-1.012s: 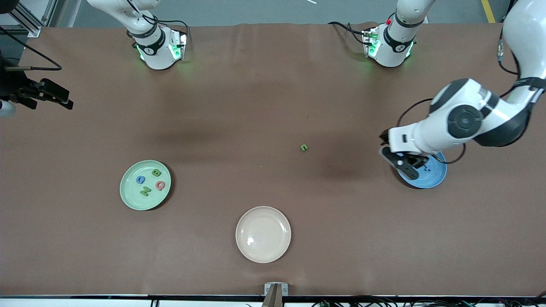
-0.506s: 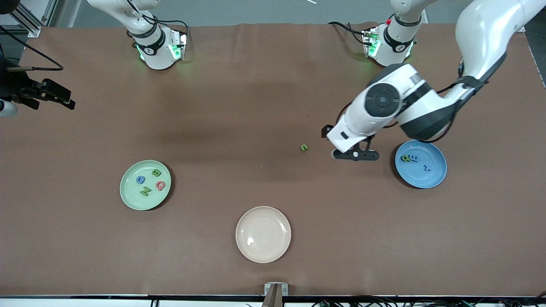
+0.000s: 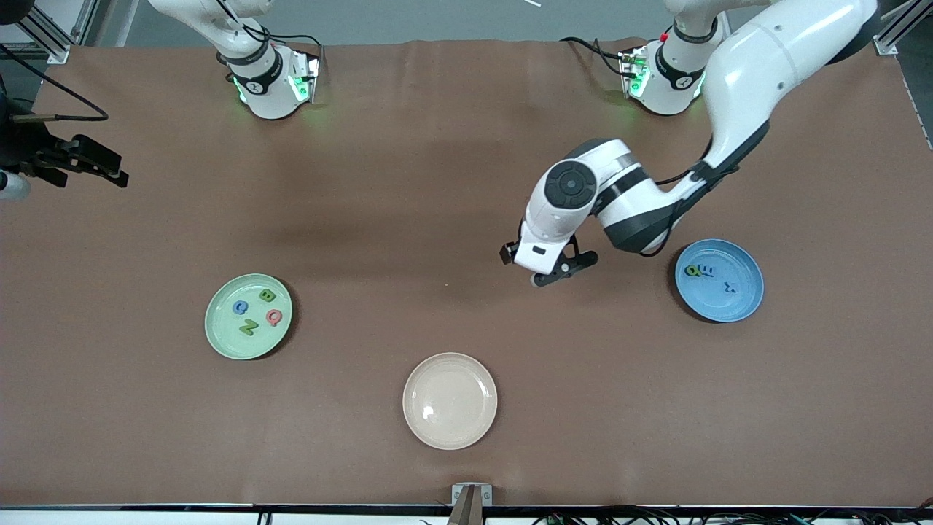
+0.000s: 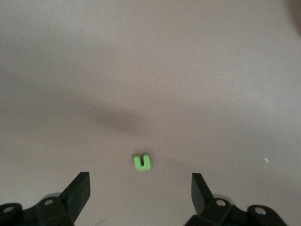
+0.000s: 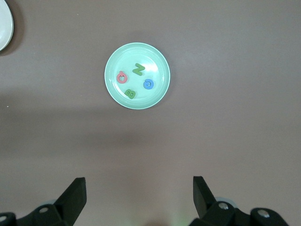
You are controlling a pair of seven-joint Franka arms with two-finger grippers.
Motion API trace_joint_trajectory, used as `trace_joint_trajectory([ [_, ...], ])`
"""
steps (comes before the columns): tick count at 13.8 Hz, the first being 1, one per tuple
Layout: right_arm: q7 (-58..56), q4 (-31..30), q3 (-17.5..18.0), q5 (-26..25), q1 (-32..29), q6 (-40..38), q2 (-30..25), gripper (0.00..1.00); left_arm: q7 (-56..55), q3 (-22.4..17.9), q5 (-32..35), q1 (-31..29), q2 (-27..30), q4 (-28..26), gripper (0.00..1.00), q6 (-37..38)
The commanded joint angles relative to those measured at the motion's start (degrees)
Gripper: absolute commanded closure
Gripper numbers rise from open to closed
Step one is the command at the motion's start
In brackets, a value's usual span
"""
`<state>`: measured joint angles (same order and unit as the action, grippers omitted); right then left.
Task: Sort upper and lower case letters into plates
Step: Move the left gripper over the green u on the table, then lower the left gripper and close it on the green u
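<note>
A small green letter [image 4: 142,162] lies on the brown table, just ahead of my open left gripper [image 4: 139,178]. In the front view that gripper [image 3: 547,264] hangs over the middle of the table and hides the letter. The mint green plate [image 3: 219,337] toward the right arm's end holds several letters: a blue one [image 3: 240,308], two green, one pink. The sky blue plate [image 3: 732,306] toward the left arm's end holds a green letter [image 3: 692,270] and two blue ones. My right gripper [image 3: 109,166] waits open, high at the right arm's end. Its wrist view looks down on the mint plate [image 5: 157,63].
A cream-beige plate [image 3: 450,400] with nothing in it sits nearer the front camera than both other plates, about midway between them. The two arm bases stand along the table's edge farthest from the front camera.
My left arm has swung from over the blue plate toward the table's middle and now covers the lone green letter. The blue plate's letters have come into sight. The right arm has not moved.
</note>
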<state>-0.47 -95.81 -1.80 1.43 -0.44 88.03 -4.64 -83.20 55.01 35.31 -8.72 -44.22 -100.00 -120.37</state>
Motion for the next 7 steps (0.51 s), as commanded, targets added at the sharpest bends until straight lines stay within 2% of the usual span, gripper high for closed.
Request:
trace_joint_trajectory([
  [1,-0.67,-1.92,0.22,0.77,-0.61,0.65,-1.78,0.0,-5.2,-7.88,0.2,8.17,0.1,-0.37,0.06,-4.78],
  [3,-0.67,-1.92,0.22,0.24,-0.61,0.65,-1.78,0.0,-5.92,-10.18,0.2,10.13,-0.07,-0.99,0.08,-5.05],
  [7,-0.67,-1.83,0.22,-1.07,-0.44,0.91,-1.78,0.0,-6.0,-10.19,0.11,8.82,0.19,-4.67,0.09,-5.66],
])
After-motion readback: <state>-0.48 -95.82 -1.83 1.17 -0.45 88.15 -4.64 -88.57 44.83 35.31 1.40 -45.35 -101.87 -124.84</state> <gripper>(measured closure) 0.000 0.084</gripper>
